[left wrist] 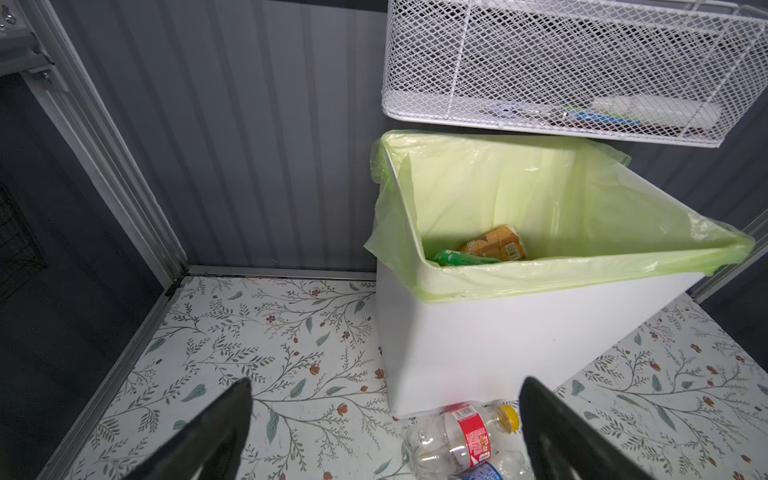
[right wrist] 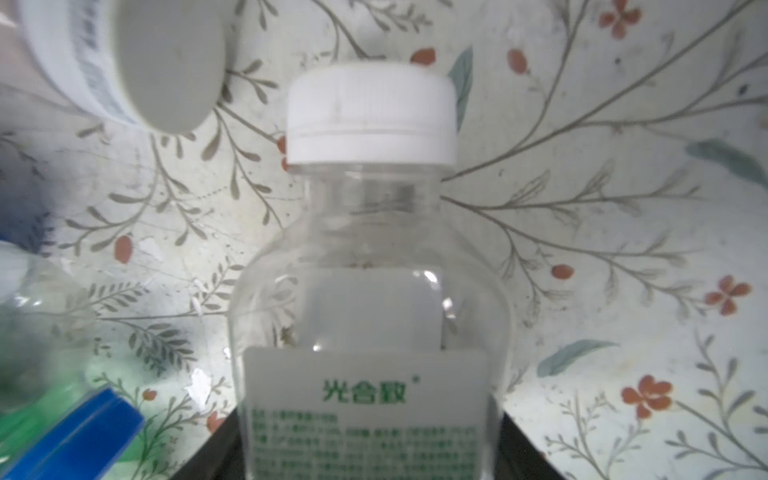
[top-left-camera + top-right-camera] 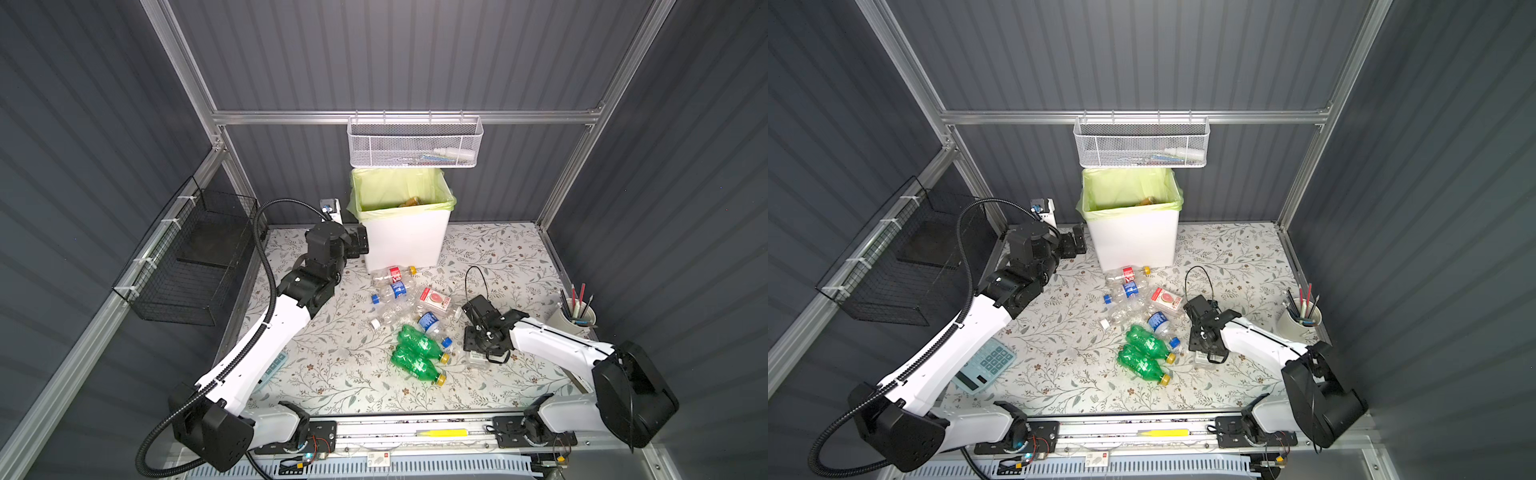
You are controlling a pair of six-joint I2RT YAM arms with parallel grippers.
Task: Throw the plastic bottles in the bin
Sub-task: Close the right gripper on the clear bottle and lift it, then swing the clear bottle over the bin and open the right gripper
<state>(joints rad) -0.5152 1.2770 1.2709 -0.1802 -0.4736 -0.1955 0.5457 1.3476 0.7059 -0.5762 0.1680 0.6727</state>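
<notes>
The white bin with its yellow-green liner stands at the back; in the left wrist view the bin holds an orange and a green item. Several plastic bottles lie in front of it: a red-labelled one, a blue-labelled one and two green ones. My left gripper hangs open beside the bin's left wall; nothing sits between its fingers. My right gripper points down at the pile's right edge. Its jaws press both sides of a clear white-capped bottle lying on the table.
A white mesh basket hangs just above the bin's opening. A black wire basket is fixed to the left wall. A white cup of pens stands at the right edge, and a calculator lies under the left arm.
</notes>
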